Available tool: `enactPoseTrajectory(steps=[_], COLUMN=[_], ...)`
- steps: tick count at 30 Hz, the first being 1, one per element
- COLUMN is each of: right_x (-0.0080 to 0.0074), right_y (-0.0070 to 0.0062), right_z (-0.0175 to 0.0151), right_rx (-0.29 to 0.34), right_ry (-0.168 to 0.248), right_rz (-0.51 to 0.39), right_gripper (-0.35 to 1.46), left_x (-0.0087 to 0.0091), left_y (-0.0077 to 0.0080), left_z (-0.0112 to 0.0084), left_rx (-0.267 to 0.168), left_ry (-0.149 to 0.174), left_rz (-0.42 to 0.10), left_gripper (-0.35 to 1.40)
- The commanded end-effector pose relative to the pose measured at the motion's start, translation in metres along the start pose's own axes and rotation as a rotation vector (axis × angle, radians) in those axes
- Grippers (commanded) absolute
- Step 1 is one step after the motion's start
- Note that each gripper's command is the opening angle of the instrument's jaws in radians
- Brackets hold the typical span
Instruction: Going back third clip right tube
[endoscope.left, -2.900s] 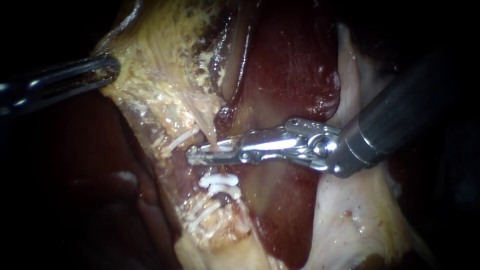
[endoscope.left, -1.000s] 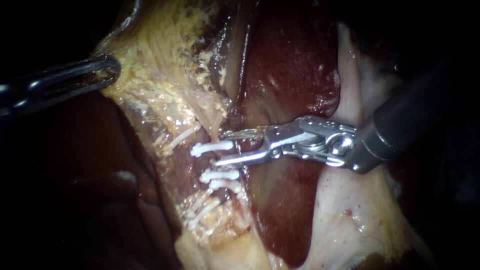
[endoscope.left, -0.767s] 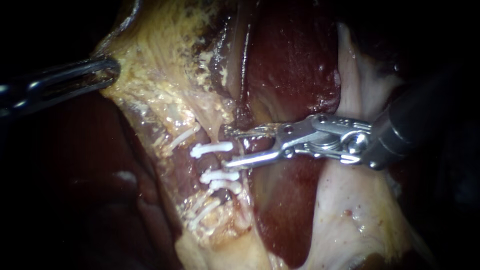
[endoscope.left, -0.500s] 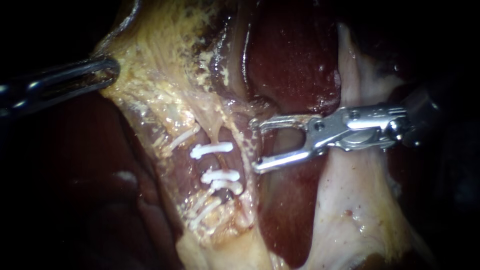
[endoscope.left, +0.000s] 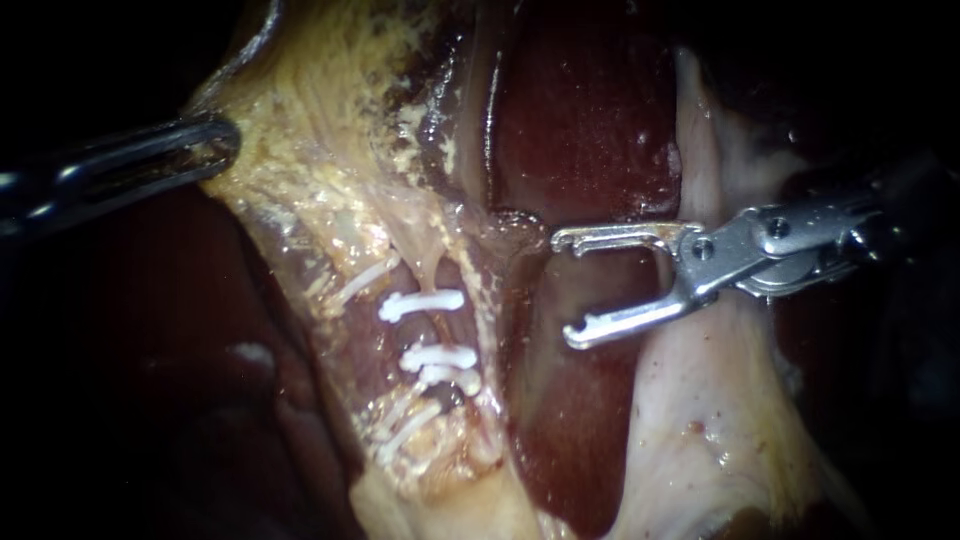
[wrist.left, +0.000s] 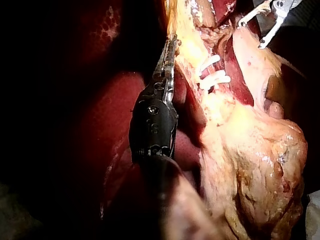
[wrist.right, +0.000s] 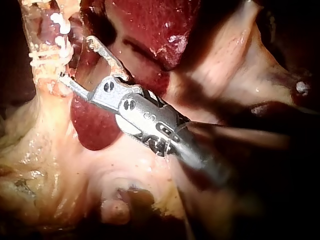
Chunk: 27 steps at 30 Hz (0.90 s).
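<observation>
My right instrument (endoscope.left: 565, 288) is coming in from the right, and its jaws are standing wide open with nothing between them. The far jaw is lying level just off the edge of the dark red liver (endoscope.left: 585, 120). The near jaw is slanting toward me over the red lobe below it. Both tips are pointing left at the tube (endoscope.left: 430, 272) but are hanging apart from it, across a strip of wet tissue.

Three white clips are sitting across that tube, left of my open jaws. The far clip (endoscope.left: 422, 303) is lying alone. The two near clips (endoscope.left: 440, 358) are lying close together, almost touching each other. Thin white strands are showing in the yellow fat to the left of the clipped stretch and nearer than it; I cannot tell what they are.

My left instrument (endoscope.left: 215, 142) is reaching in from the left. Its jaws are closed on the edge of the yellow fatty tissue (endoscope.left: 310, 130), which is running taut from that grip down toward the clips. Pale tissue (endoscope.left: 700, 410) is lying under and nearer than the right instrument's shaft, to the right of the red lobe.
</observation>
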Motion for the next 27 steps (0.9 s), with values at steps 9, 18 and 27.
enactPoseTrajectory(steps=[9,18,27], right_x=[0.0,0.0002,0.0004], right_y=[-0.0002,-0.0005,-0.0006], right_z=[-0.0001,0.0,0.0], right_rx=[0.001,0.003,0.004], right_ry=[0.001,0.001,0.004], right_rz=[-0.001,-0.007,-0.007], right_gripper=[0.6,0.6,0.6], left_x=[0.0031,0.0042,0.0041], left_y=[0.0004,-0.0021,-0.0022], left_z=[0.0053,0.0113,0.0114], left_rx=[0.007,0.006,0.005], left_ry=[-0.01,-0.008,-0.009], left_rz=[0.014,0.05,0.061], left_gripper=[-0.35,-0.35,-0.35])
